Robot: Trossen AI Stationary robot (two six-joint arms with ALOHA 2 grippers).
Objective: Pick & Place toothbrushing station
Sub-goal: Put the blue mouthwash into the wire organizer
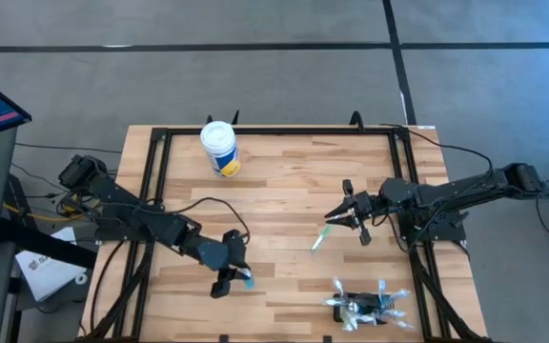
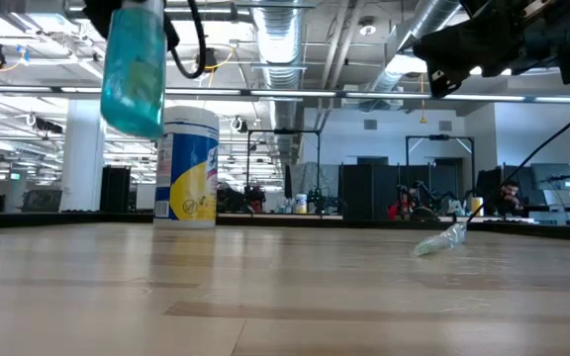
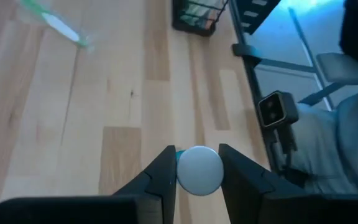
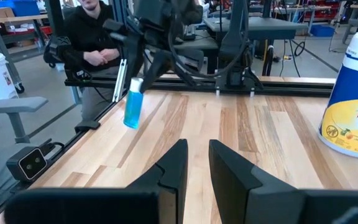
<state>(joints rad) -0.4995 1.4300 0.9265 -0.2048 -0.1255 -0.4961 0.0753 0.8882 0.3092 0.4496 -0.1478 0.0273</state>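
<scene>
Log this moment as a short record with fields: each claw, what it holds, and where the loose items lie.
left claw: near the table's front edge, shut on a blue bottle with a white cap, lifted off the wood
right claw: above the table's right half, holding nothing, fingers a little apart
toothbrush: green, lying flat just left of the right claw
toothbrushing station: black holder at the front right edge, clear-handled items resting across it
wipes tub: upright near the back rail
person: seated beyond the table
</scene>
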